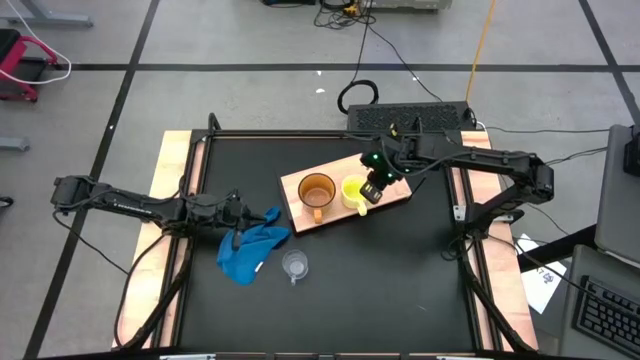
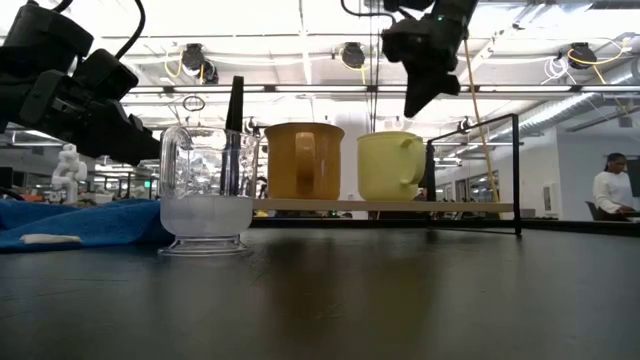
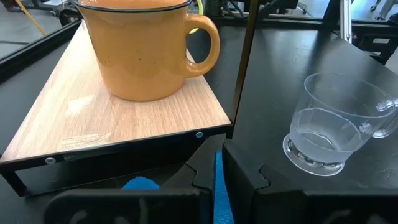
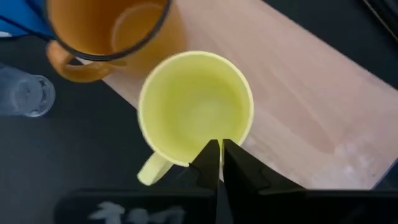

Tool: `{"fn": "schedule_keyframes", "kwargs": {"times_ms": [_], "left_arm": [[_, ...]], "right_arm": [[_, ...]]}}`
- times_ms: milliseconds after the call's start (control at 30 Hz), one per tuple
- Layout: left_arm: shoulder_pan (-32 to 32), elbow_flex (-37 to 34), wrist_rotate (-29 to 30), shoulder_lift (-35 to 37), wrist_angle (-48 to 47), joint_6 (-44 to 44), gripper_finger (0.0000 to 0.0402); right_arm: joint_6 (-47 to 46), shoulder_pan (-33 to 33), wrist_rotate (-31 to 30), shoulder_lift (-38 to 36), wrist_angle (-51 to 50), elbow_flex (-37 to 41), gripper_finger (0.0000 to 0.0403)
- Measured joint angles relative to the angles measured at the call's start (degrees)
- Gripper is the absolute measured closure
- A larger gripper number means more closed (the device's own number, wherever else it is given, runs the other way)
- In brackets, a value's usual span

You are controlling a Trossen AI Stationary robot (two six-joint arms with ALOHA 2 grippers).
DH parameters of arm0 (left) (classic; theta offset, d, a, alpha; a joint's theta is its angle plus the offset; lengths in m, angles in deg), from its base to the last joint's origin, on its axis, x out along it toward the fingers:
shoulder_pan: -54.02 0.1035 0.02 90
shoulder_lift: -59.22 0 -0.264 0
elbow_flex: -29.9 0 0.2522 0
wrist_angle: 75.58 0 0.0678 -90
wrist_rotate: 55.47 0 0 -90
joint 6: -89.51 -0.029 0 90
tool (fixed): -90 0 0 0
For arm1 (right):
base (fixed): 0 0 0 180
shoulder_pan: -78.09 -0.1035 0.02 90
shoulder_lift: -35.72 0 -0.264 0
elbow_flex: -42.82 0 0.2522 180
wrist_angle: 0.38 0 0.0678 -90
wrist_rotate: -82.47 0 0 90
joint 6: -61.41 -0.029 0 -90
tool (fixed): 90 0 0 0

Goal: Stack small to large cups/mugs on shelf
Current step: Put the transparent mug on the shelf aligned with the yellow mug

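Note:
The yellow mug (image 1: 352, 191) and the larger orange-brown mug (image 1: 316, 190) stand upright side by side on the light-wood shelf (image 1: 396, 189). The yellow mug is also in the right wrist view (image 4: 193, 109). The clear plastic cup (image 1: 294, 264) stands on the black tabletop nearer the front. My right gripper (image 4: 221, 152) is shut and hangs just above the yellow mug's rim, tilted downward. The low view shows a gap between it (image 2: 412, 108) and the mug (image 2: 390, 165). My left gripper (image 1: 243, 213) waits shut at the table's left, above the blue cloth (image 1: 252, 248).
The blue cloth lies crumpled between my left gripper and the clear cup. The shelf sits slanted at the table's far middle on short black legs. Black frame rails run along the table's far edge and sides. A person sits far off in the room behind.

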Motion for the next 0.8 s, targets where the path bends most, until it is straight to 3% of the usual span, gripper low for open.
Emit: {"fn": "schedule_keyframes", "kwargs": {"times_ms": [600,800], "left_arm": [[0.00,0.00,-0.02,0.00,0.84,0.92,0.0371],[0.00,0.00,-0.02,0.01,2.73,0.92,0.0371]], "right_arm": [[10.39,-7.68,-0.52,-19.53,2.65,0.00,0.0403],[11.51,-11.49,-6.37,-25.51,1.34,0.58,0.0403]]}}
